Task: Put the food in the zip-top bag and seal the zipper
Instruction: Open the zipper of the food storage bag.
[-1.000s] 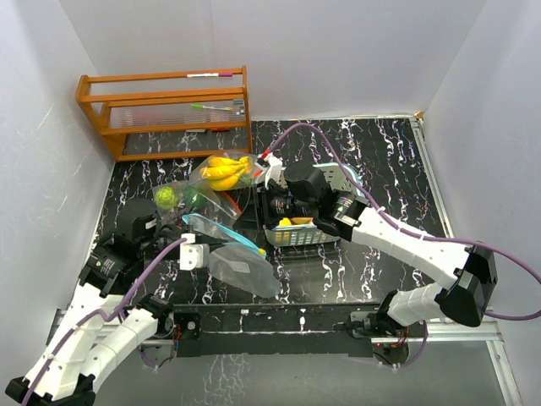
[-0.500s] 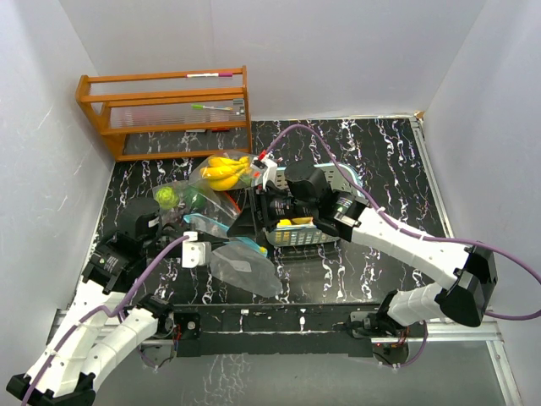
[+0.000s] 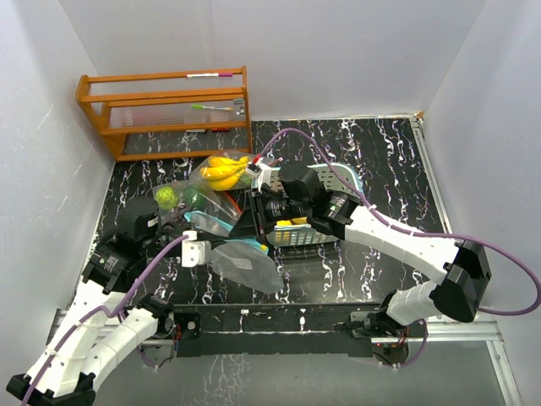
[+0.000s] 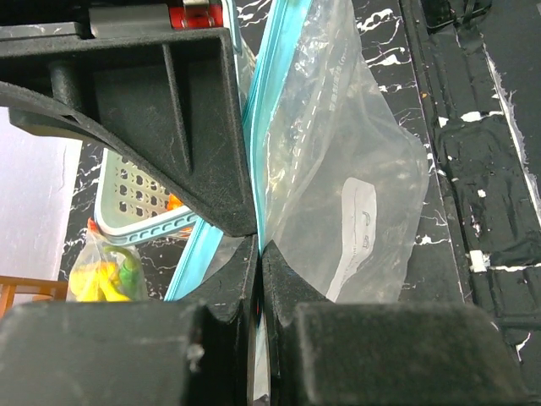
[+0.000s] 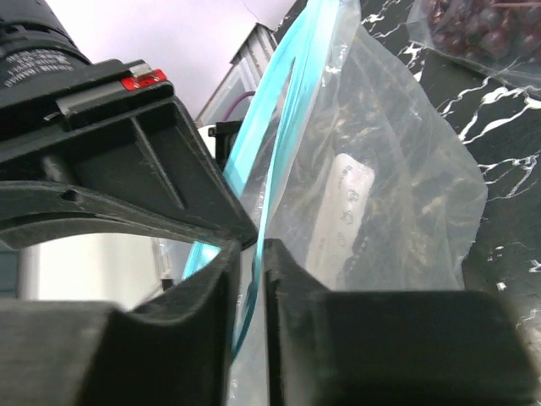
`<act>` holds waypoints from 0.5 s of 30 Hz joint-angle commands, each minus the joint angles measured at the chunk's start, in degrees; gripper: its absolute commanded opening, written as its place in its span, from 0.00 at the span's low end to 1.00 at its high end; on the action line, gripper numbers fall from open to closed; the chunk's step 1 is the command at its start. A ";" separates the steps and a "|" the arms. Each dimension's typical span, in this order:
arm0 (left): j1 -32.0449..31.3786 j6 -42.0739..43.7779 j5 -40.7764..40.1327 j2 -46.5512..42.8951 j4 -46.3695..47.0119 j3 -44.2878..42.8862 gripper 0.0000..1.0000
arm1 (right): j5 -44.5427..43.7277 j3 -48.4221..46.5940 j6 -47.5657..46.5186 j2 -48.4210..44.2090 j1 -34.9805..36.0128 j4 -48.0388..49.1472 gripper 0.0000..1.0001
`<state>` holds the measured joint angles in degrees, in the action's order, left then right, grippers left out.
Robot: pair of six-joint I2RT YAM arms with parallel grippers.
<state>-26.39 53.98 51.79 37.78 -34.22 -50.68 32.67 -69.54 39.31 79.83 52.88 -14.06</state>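
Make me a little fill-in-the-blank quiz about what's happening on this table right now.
1. The left end effector pinches the ____ zipper strip of the clear zip-top bag, and the right end effector is closing on it.
2. The second bag, farther back on the table, holds yellow ____.
3. The rack in the far left corner is made of ____.
Missing words: blue; bananas; wood.
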 commanded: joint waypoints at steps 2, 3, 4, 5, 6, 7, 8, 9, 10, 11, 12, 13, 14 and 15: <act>-0.33 0.76 1.71 -0.29 0.33 -0.67 0.00 | -4.72 -0.57 -2.52 -1.66 0.03 1.45 0.09; -0.33 0.78 1.44 -0.45 -0.03 -0.72 0.00 | -6.86 -0.67 -2.99 -2.15 -0.02 0.65 0.08; -0.33 0.78 0.82 -0.62 -0.41 -0.76 0.00 | -9.21 -0.76 -3.42 -2.60 -0.18 -0.29 0.08; -0.33 0.78 0.31 -0.75 -0.91 -0.95 0.00 | -12.52 -0.96 -4.03 -3.04 -0.23 -1.24 0.08; -0.33 0.71 -0.17 -0.94 -1.55 -1.18 0.00 | -16.13 -1.15 -4.91 -3.36 -0.24 -2.52 0.08; -0.33 0.36 -0.52 -1.00 -2.34 -1.99 0.00 | -19.88 -1.39 -5.77 -3.63 -0.25 -3.89 0.08; -0.33 0.16 -0.70 -1.08 -3.42 -2.83 0.00 | -24.02 -1.71 -7.17 -3.96 -0.24 -5.11 0.08; -0.33 -0.37 -0.65 -1.30 -4.30 -3.69 0.00 | -27.40 -1.74 -7.91 -4.27 -0.31 -6.08 0.08; -0.28 -1.33 -0.72 -1.68 -4.94 -4.26 0.00 | -31.05 -1.63 -8.53 -4.61 -0.32 -6.32 0.08; -0.32 -1.91 -0.85 -2.19 -5.30 -4.75 0.00 | -34.16 -1.46 -9.07 -5.13 -0.32 -6.35 0.08; -0.33 -2.59 -1.00 -2.83 -5.67 -4.92 0.00 | -36.64 -1.19 -9.34 -5.64 -0.37 -6.22 0.08; -0.33 -3.49 -1.28 -3.48 -5.74 -5.03 0.00 | -38.41 -0.91 -9.68 -6.13 -0.41 -5.85 0.08; -0.33 -4.16 -1.71 -4.07 -5.80 -4.92 0.00 | -39.57 -0.73 -9.84 -6.56 -0.42 -5.33 0.08; -0.33 -4.64 -2.10 -4.50 -6.00 -4.77 0.00 | -40.01 -0.54 -9.93 -6.94 -0.44 -4.84 0.08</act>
<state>-26.39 52.07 49.56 35.64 -38.11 -53.39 4.45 -69.54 32.42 76.58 52.75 -20.97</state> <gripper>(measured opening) 0.010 0.081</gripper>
